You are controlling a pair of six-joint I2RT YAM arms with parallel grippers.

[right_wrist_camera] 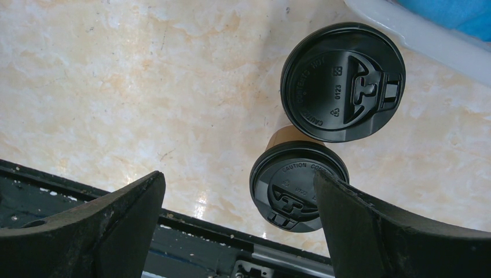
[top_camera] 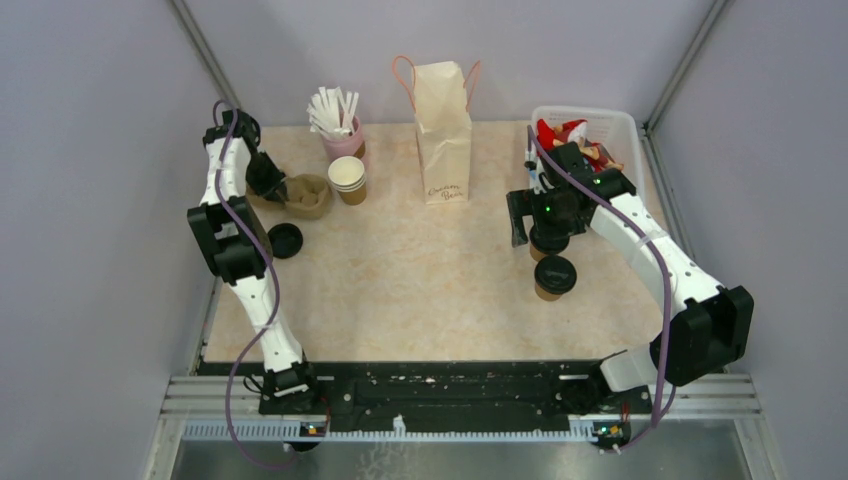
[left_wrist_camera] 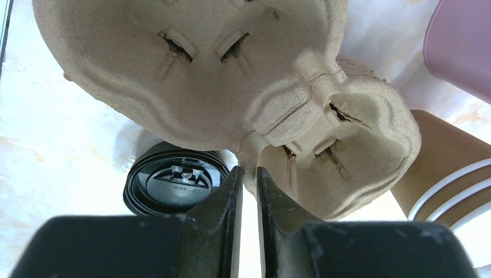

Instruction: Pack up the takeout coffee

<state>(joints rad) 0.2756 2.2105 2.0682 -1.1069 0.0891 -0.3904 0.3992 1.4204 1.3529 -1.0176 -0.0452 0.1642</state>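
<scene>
The takeout coffee is two small brown cups with black lids at the right of the table. One cup (top_camera: 555, 276) (right_wrist_camera: 295, 188) stands nearer the front. The other cup (top_camera: 547, 244) (right_wrist_camera: 343, 81) is partly hidden under my right gripper (top_camera: 540, 230) (right_wrist_camera: 237, 179). That gripper hangs wide open above them, touching neither. The right finger (right_wrist_camera: 370, 231) overlaps the nearer lid in the right wrist view. At the far left, my left gripper (top_camera: 272, 185) (left_wrist_camera: 247, 171) is shut on the rim of a moulded pulp cup carrier (top_camera: 308, 196) (left_wrist_camera: 231, 75). The paper bag (top_camera: 443, 130) stands upright at the back centre.
A loose black lid (top_camera: 285, 240) (left_wrist_camera: 173, 185) lies by the carrier. A stack of lidless brown cups (top_camera: 347, 178) (left_wrist_camera: 451, 174) and a pink cup of straws (top_camera: 340, 130) (left_wrist_camera: 463, 46) stand beside it. A white bin (top_camera: 615, 125) of packets sits at the back right.
</scene>
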